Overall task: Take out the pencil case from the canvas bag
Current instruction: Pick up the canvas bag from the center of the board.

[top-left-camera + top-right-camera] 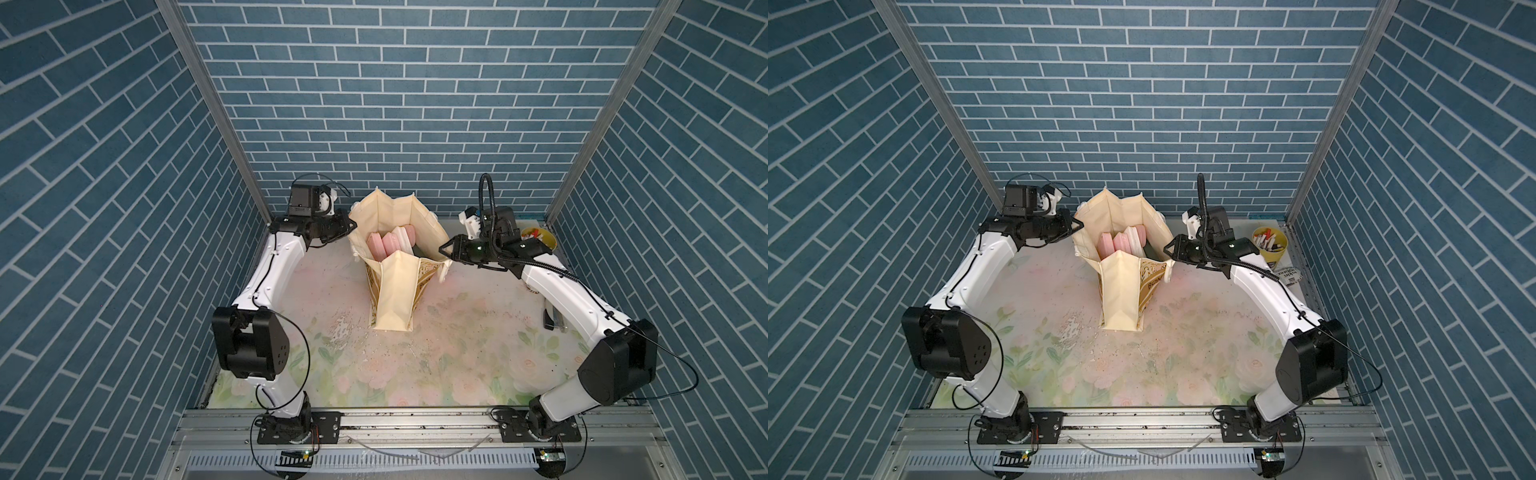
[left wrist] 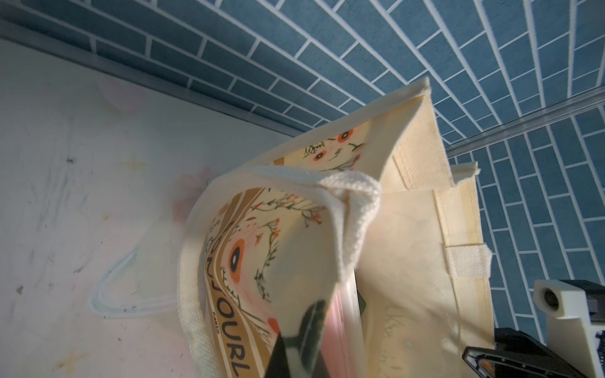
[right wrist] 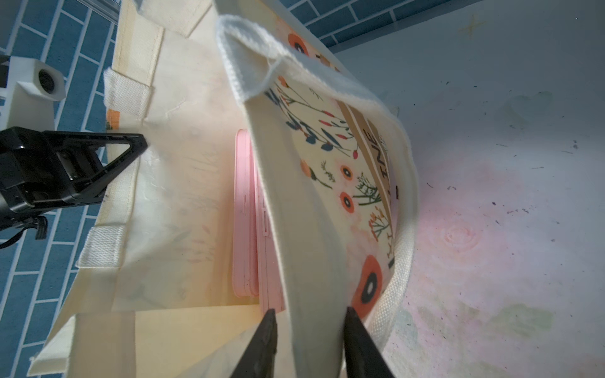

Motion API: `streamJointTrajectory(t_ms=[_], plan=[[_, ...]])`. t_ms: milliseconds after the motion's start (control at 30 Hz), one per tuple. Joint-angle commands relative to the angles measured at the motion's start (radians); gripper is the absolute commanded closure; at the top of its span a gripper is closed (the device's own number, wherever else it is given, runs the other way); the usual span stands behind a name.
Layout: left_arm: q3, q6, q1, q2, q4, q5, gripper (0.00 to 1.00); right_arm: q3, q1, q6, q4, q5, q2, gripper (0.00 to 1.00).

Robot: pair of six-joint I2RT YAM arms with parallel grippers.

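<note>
The cream canvas bag (image 1: 395,291) (image 1: 1121,291) stands upright at the back middle of the table with its mouth spread wide. Inside it, several pink flat things stand on edge with a paler one among them. My left gripper (image 1: 351,226) (image 1: 1079,226) (image 2: 294,353) is shut on the bag's left rim. My right gripper (image 1: 442,249) (image 1: 1166,248) (image 3: 309,320) is at the right rim. Its jaws are narrowed either side of the bag's wall with a small gap still showing. The bag's printed floral side (image 2: 248,261) takes up part of the left wrist view.
A yellow pen pot (image 1: 538,239) (image 1: 1268,245) full of pens stands at the back right corner, behind the right arm. The brick-patterned back wall (image 1: 395,124) rises close behind the bag. The flower-printed tabletop (image 1: 415,353) stretches in front of the bag.
</note>
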Motion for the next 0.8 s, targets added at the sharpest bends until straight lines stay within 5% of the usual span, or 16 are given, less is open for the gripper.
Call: streamJointTrajectory(t_ms=[0,433,600,767], plan=[[0.112,0.058,-0.012,0.027,-0.060,-0.033,1.00,0.047,0.026,0.012,-0.019,-0.042,0.020,0.68],[0.841,0.299,-0.110,0.322,-0.530,-0.048,1.00,-0.015,0.162,0.122,0.169,-0.069,0.038,0.73],[0.765,0.373,-0.151,0.265,-0.553,-0.023,1.00,-0.050,0.186,0.129,0.163,-0.031,0.039,0.70],[0.524,0.414,-0.168,0.143,-0.466,0.032,1.00,-0.077,0.186,0.054,0.085,0.059,-0.014,0.60]])
